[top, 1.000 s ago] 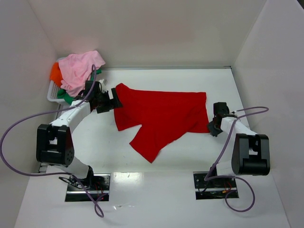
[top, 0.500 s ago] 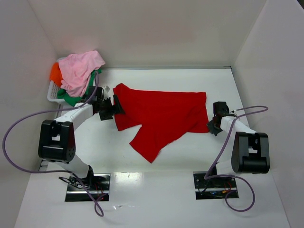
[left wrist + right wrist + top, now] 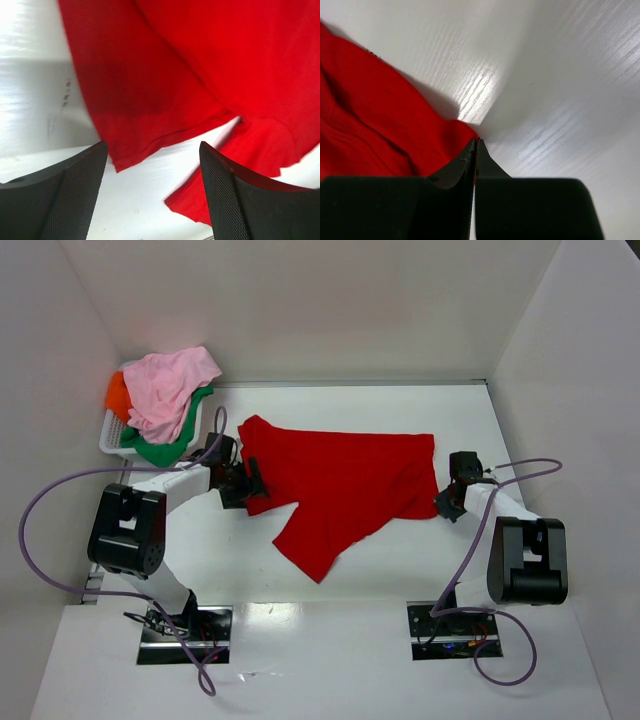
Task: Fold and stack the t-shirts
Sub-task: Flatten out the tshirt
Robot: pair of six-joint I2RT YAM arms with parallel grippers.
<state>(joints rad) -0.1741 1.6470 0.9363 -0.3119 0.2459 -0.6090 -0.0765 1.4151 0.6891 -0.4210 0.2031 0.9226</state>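
Your right gripper (image 3: pixel 446 506) just snapped closed, pinching the red t-shirt (image 3: pixel 340 485) at its right corner. Your left gripper (image 3: pixel 252 482) slid onto the left hem, jaws apart but narrowing. Shirt lies spread mid-table, so the fold looks about ready.

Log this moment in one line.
red shirt: spread, unfolded | left claw: open over its left edge | right claw: shut on its right corner | other shirts: heaped far left

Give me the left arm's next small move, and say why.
Probably close the left gripper on the red t-shirt: its open jaws straddle the cloth's edge, and the right gripper is shut on the opposite corner, so both ends would then be held for folding.
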